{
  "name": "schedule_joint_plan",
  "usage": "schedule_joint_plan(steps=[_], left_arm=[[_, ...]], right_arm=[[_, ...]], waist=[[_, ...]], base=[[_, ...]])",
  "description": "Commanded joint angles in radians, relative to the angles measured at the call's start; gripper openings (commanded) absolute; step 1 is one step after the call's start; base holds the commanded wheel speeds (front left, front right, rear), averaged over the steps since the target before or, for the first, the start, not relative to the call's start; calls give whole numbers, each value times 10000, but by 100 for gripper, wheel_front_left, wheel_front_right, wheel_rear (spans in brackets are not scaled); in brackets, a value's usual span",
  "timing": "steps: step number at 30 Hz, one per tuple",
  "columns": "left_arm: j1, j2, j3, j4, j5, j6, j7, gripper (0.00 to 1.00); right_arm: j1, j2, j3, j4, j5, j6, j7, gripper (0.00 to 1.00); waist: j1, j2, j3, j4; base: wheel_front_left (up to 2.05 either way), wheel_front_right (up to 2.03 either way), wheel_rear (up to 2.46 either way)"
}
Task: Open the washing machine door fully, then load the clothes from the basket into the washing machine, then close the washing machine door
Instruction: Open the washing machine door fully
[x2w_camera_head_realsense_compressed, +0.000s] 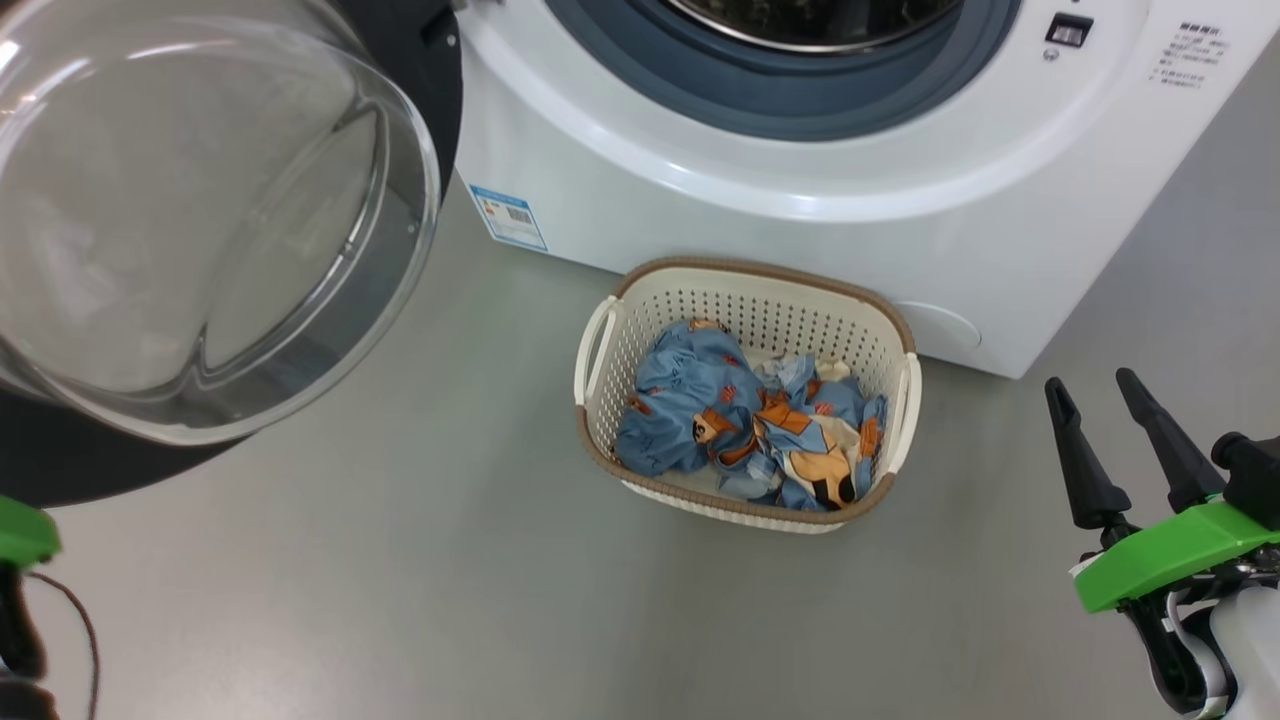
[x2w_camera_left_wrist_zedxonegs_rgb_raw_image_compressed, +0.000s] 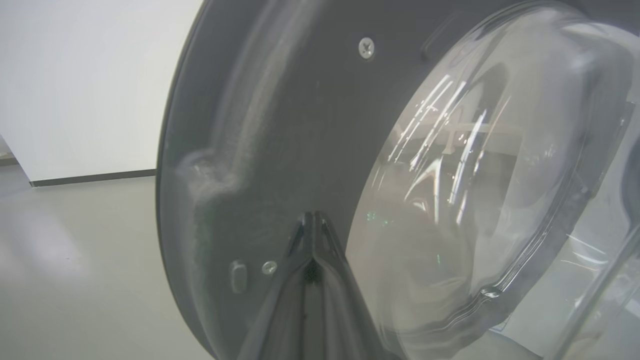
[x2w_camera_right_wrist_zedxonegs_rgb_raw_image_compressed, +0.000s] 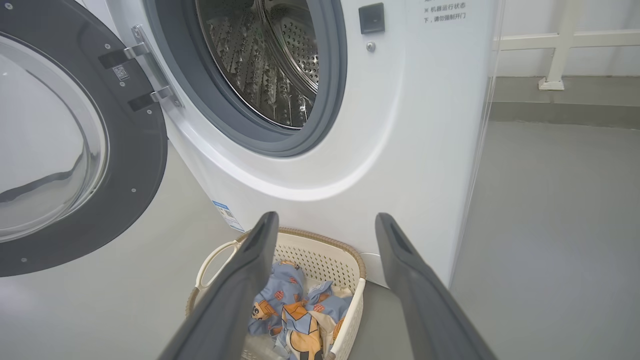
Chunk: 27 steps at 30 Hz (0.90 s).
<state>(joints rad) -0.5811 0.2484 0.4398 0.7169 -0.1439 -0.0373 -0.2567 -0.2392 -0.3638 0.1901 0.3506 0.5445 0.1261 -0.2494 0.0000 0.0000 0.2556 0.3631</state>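
The washing machine (x2w_camera_head_realsense_compressed: 800, 180) (x2w_camera_right_wrist_zedxonegs_rgb_raw_image_compressed: 390, 130) stands at the back, its steel drum (x2w_camera_right_wrist_zedxonegs_rgb_raw_image_compressed: 270, 60) showing. The washing machine door (x2w_camera_head_realsense_compressed: 190, 220) (x2w_camera_right_wrist_zedxonegs_rgb_raw_image_compressed: 65, 150) is swung open to the left. In the left wrist view my left gripper (x2w_camera_left_wrist_zedxonegs_rgb_raw_image_compressed: 312, 216) is shut, its tips against the door's dark inner rim (x2w_camera_left_wrist_zedxonegs_rgb_raw_image_compressed: 280, 150) beside the glass bowl (x2w_camera_left_wrist_zedxonegs_rgb_raw_image_compressed: 480, 190). The basket (x2w_camera_head_realsense_compressed: 745, 290) (x2w_camera_right_wrist_zedxonegs_rgb_raw_image_compressed: 320, 255) sits on the floor before the machine and holds the clothes (x2w_camera_head_realsense_compressed: 750, 420) (x2w_camera_right_wrist_zedxonegs_rgb_raw_image_compressed: 295, 310), light blue with orange-brown bears. My right gripper (x2w_camera_head_realsense_compressed: 1095, 388) (x2w_camera_right_wrist_zedxonegs_rgb_raw_image_compressed: 326, 222) is open and holds nothing, to the right of the basket.
Grey floor (x2w_camera_head_realsense_compressed: 400, 580) spreads around the basket. A white wall (x2w_camera_left_wrist_zedxonegs_rgb_raw_image_compressed: 90, 80) with a dark skirting stands beyond the door. A white post and rail (x2w_camera_right_wrist_zedxonegs_rgb_raw_image_compressed: 555, 45) stand behind the machine's right side. A blue label (x2w_camera_head_realsense_compressed: 508, 215) marks the machine's lower left corner.
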Motion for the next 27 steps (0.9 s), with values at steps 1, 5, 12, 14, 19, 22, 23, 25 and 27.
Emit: schedule_joint_plan(steps=[1,5,12,14,19,22,23,25,27], left_arm=[[415,340,275,-546,151,-135,-51,0],[810,80,276,-988,263,-317,-51,0],[1830,-559,140,-2002,507,-615,-51,32],[2106,-715,53,-2240,562,-683,-51,50],[2672,-1043,-235,-2733,623,-813,-51,100],[2915,-1158,-449,-2977,599,-865,-51,100],[2992,-1187,-534,-3057,596,-878,-51,100],[3117,-1223,-691,-3210,563,-898,-51,100],[3232,-1248,-872,-3350,518,-912,-51,100]], right_arm=[[179,-44,133,-192,-60,46,-124,100],[272,21,124,-220,-55,46,-124,100],[586,217,38,-300,-46,46,-124,100],[677,281,18,-324,-50,46,-124,100],[855,407,-23,-379,-60,46,-124,100],[934,482,-66,-404,-69,46,-124,100],[951,510,-84,-414,-73,46,-124,100],[969,573,-106,-437,-90,46,-124,100],[987,645,-149,-448,-99,46,-124,100]], waist=[[0,0,-283,63],[0,0,-490,45],[0,0,-988,-124],[0,0,-1110,-201],[0,0,-1338,-432],[0,0,-1428,-614],[0,0,-1445,-682],[0,0,-1485,-842],[0,0,-1522,-1017]], base=[[0,0,0],[0,0,0],[0,0,0],[0,0,0],[0,0,0],[0,0,0],[0,0,0],[0,0,0],[0,0,0]])
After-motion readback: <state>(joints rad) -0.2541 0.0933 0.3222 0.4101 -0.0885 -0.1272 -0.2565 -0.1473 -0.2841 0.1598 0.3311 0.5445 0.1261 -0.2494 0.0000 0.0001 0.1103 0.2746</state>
